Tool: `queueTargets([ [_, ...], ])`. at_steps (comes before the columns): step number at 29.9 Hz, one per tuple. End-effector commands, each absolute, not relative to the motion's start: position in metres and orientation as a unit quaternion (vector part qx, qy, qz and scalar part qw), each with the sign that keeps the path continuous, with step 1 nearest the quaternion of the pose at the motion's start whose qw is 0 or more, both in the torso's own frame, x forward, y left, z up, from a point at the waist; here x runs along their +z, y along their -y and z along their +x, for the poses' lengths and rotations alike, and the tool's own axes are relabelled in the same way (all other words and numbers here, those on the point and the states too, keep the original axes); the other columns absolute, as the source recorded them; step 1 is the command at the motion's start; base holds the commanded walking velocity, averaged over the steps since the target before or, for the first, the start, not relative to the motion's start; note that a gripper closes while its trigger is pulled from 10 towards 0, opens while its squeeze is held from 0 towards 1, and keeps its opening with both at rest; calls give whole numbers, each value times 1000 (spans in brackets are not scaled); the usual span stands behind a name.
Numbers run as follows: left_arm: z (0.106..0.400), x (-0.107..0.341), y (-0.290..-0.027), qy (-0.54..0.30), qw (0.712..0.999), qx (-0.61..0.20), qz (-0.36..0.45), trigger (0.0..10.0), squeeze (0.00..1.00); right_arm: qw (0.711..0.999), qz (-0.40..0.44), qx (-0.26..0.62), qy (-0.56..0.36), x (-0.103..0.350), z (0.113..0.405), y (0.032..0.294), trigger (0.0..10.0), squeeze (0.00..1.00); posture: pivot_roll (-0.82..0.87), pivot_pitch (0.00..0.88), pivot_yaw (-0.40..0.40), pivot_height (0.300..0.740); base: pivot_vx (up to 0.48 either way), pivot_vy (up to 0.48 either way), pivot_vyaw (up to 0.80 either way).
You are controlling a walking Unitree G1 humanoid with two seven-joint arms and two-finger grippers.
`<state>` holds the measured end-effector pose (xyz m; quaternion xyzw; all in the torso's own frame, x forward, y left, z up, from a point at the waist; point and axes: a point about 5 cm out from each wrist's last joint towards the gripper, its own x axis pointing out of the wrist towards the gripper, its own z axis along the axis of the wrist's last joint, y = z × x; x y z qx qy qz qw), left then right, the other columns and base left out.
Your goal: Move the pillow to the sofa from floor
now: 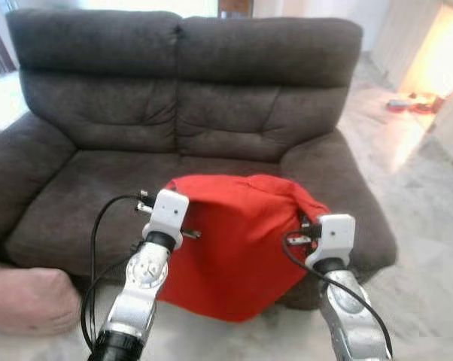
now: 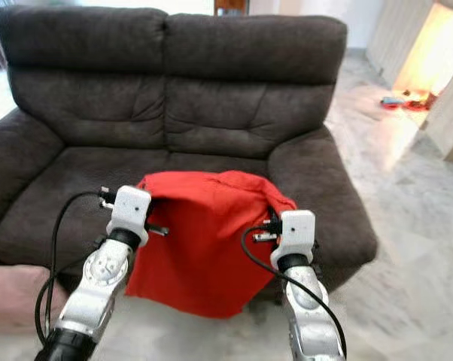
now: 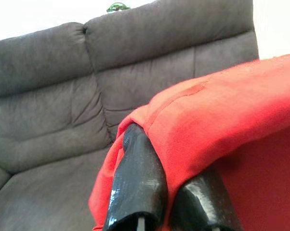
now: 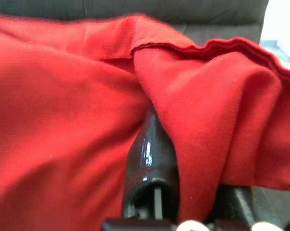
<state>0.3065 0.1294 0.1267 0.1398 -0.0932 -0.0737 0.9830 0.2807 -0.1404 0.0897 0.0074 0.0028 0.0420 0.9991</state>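
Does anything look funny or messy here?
The red pillow hangs limp between the left pincer and right pincer, dangling before the sofa. A pinkish cushion lies on the floor.

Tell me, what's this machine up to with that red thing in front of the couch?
The robot is carrying a red pillow with both arms. Its left gripper and right gripper each pinch the fabric near an upper corner. The pillow hangs in front of the dark grey sofa, its top higher than the seat, not yet set on the cushions.

Pillow (image 1: 238, 248) btwn grippers — before sofa (image 1: 189, 98)
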Motion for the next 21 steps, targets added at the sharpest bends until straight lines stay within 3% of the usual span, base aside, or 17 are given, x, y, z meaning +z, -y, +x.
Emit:
queueTargets([
  [1,308,144,-132,144,978,-56,138,10000,0,997,2,57,45,112,286,133,10000,0,83,0,-67,740,0,-262,0],
  [6,304,147,-136,149,979,-43,133,10000,0,997,0,68,47,112,288,130,10000,0,137,0,-72,740,0,-262,0],
  [11,296,137,-133,126,982,-104,93,10000,0,997,10,51,52,113,290,128,10000,0,161,0,-80,740,0,0,0],
  [21,292,129,-145,102,989,-81,64,10000,0,997,11,48,55,115,294,133,10000,0,175,0,-72,740,0,0,0],
])
